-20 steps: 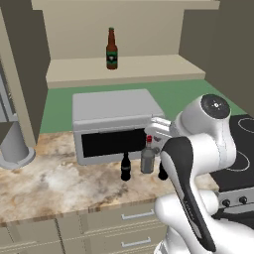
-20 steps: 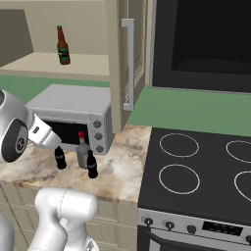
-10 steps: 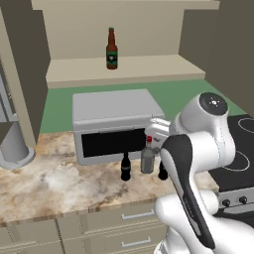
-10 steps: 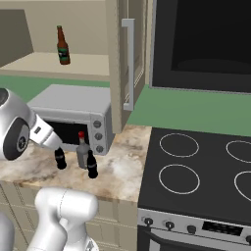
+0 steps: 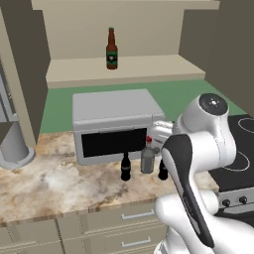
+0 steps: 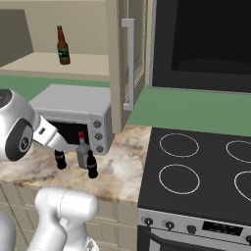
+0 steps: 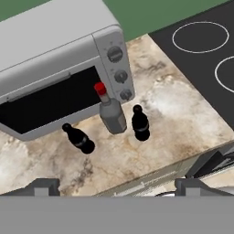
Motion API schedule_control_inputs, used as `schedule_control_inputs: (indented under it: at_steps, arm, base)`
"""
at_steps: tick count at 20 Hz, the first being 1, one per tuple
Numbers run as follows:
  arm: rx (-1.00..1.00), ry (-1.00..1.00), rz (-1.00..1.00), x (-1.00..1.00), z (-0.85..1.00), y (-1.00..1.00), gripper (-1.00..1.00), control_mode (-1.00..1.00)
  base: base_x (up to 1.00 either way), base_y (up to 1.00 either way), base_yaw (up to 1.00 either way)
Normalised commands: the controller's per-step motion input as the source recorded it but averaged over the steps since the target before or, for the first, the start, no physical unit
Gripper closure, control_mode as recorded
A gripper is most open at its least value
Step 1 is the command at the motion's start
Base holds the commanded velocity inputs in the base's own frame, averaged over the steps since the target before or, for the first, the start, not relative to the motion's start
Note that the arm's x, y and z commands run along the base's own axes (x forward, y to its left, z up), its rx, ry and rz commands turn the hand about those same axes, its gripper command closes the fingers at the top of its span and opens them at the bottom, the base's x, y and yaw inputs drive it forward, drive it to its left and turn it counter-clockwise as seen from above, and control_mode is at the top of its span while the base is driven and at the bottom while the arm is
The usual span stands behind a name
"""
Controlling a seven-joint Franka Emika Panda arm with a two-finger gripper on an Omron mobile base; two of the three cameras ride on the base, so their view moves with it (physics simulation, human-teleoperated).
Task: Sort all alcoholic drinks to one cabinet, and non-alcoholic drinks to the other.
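Observation:
The brown beer bottle with a green label (image 5: pixel 112 48) (image 6: pixel 62 45) stands on the shelf of the open upper cabinet. On the marble counter, in front of the toaster oven, stands the grey bottle with a red cap (image 7: pixel 111 113) (image 5: pixel 147 158) (image 6: pixel 82 152). A small black cola bottle (image 7: pixel 140 122) (image 6: pixel 91 165) (image 5: pixel 162 171) is close beside it, and another (image 7: pixel 79 138) (image 5: pixel 126 167) (image 6: pixel 60 159) stands on its other side. My gripper (image 7: pixel 118 186) hangs above the counter's front edge, looking down on these three bottles. It is open and holds nothing.
The silver toaster oven (image 5: pixel 111 124) (image 6: pixel 73 105) sits right behind the bottles. A cabinet door with a long handle (image 6: pixel 128 63) stands open above the counter. The black stove (image 6: pixel 196 171) is to the right. A grey appliance base (image 5: pixel 15 149) stands at the far left.

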Motion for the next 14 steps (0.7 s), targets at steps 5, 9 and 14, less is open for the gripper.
schedule_control_inputs:
  at_steps: [5, 9, 14]
  arm:
    - [-0.07, 0.0, 0.0, 0.0, -0.17, -0.1, -1.0, -1.0]
    - [-0.02, 0.0, 0.0, 0.03, -0.16, 0.0, -1.0, -1.0]
    - [0.0, 0.01, 0.0, 0.17, -0.06, 0.0, -1.0, -1.0]
  base:
    - [0.0, 0.0, 0.0]
    - [0.0, 0.0, 0.0]
    - [0.0, 0.0, 0.0]
